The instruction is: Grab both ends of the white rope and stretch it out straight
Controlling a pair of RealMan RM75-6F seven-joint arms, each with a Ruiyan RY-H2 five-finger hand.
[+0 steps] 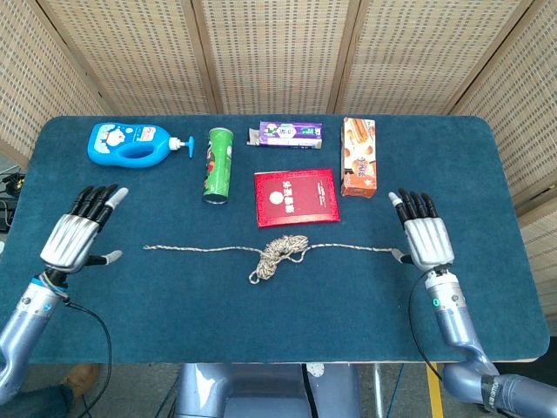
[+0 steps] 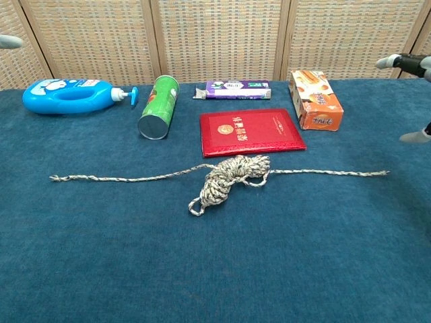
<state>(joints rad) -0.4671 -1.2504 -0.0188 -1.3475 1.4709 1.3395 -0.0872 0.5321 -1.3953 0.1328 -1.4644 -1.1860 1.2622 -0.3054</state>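
Observation:
The white rope point(image 1: 277, 251) point(image 2: 225, 177) lies flat on the blue table, a tangled bundle in its middle and both ends stretched out sideways. My left hand point(image 1: 77, 235) hovers left of the rope's left end point(image 1: 148, 248), fingers spread, holding nothing. My right hand point(image 1: 426, 237) sits just right of the rope's right end point(image 1: 393, 251), fingers spread and empty. In the chest view only fingertips point(image 2: 411, 64) of the right hand show at the right edge, and a sliver of the left hand point(image 2: 9, 42) at the top left.
Along the back stand a blue pump bottle point(image 1: 135, 143), a green can lying on its side point(image 1: 218, 164), a purple packet point(image 1: 290, 133), an orange snack box point(image 1: 358, 157) and a red booklet point(image 1: 296, 196) just behind the rope bundle.

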